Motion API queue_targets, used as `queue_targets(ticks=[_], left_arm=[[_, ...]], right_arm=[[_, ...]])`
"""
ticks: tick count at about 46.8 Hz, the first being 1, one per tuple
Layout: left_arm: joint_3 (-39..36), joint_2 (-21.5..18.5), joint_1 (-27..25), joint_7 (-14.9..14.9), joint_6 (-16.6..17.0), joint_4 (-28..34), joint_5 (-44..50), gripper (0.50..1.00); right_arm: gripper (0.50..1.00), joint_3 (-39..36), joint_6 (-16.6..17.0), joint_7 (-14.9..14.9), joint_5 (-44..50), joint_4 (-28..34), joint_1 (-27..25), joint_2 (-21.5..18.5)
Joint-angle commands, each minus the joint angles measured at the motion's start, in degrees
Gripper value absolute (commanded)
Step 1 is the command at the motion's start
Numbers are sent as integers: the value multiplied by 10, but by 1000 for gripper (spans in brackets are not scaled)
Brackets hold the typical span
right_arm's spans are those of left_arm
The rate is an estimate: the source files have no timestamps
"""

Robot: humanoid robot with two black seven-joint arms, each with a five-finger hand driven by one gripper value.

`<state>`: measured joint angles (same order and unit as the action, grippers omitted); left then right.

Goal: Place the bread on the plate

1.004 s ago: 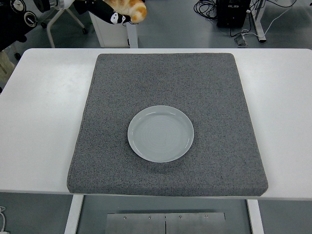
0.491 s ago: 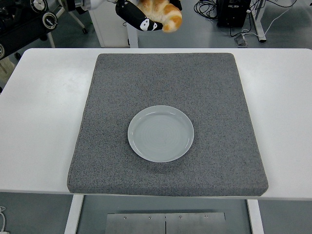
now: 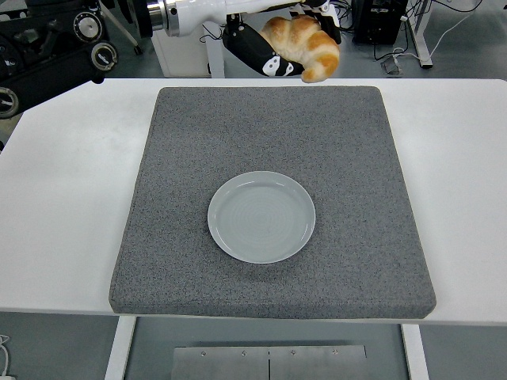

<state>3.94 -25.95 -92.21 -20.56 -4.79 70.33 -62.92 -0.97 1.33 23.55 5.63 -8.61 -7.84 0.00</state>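
A golden-brown bread, shaped like a croissant, hangs in the air above the far edge of the grey mat. My left hand is shut on it, black fingers curled under and behind it, with the arm coming in from the upper left. A pale grey plate lies empty in the middle of the mat, well nearer to me than the bread. The right arm does not show.
The mat covers most of the white table. Beyond the table's far edge there are a white stand, cables and black equipment on the floor.
My left arm has swung in from the upper left, carrying the bread rightward and lower, from the picture's top edge to over the mat's far edge.
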Motion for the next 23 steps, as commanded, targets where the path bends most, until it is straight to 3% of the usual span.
queue_targets(ticks=[1,12,23], left_arm=[[-2,16,1,0,7,2,-1,500],[-8,55,9,1,18,2,-32,500],[-44,57,31,10,19,2,-82,500]], right_arm=[[1000,0,0,0,0,0,0,0],[1000,0,0,0,0,0,0,0],[1000,0,0,0,0,0,0,0]])
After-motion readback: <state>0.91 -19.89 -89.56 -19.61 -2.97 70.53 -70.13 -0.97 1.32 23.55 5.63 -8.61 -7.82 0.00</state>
